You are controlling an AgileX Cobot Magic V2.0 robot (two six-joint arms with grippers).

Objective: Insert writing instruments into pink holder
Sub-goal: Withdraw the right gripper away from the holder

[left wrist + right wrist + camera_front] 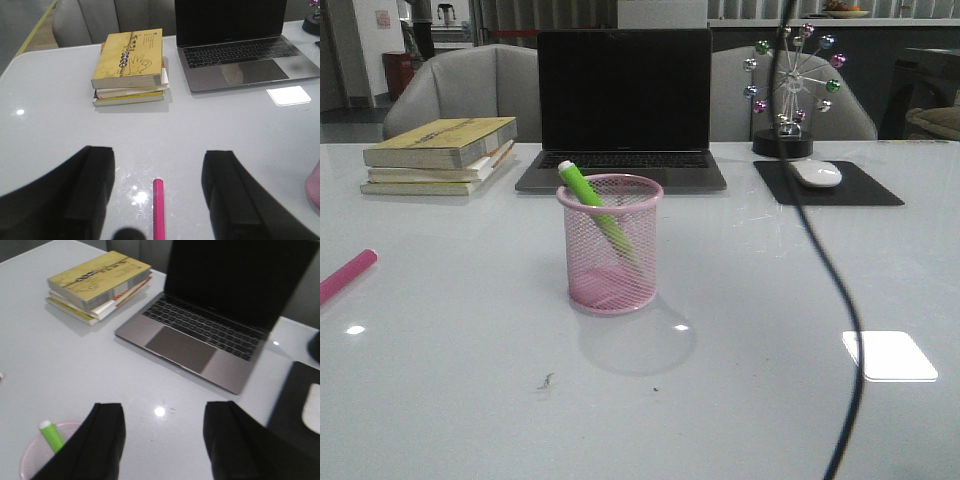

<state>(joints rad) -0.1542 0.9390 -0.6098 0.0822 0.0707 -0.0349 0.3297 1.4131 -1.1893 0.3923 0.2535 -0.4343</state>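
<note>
front view: one pen in the cup, one out at the table's edge

front view shows the pink cup standing upright mid-table, just in front of the laptop. the green pen leans inside it, whitish end up and poking over the rim, its lower part only dimly seen through the mesh. the pink pen lies flat on the table well off to the left, cut off by the picture's edge, so its whitish end can't be made out. neither arm shows here; only a dark cable hangs across the right side.

in the left wrist view the left gripper has its fingers spread wide, nothing between them but the pink pen lying on the table, untouched, its near end running out of the picture. a sliver of the cup shows at the edge.

the right gripper is also spread apart and holding nothing. one finger covers part of the cup, with the green pen's tip showing beside it. books sit left of the laptop; the mouse on its pad is blurred.
</note>
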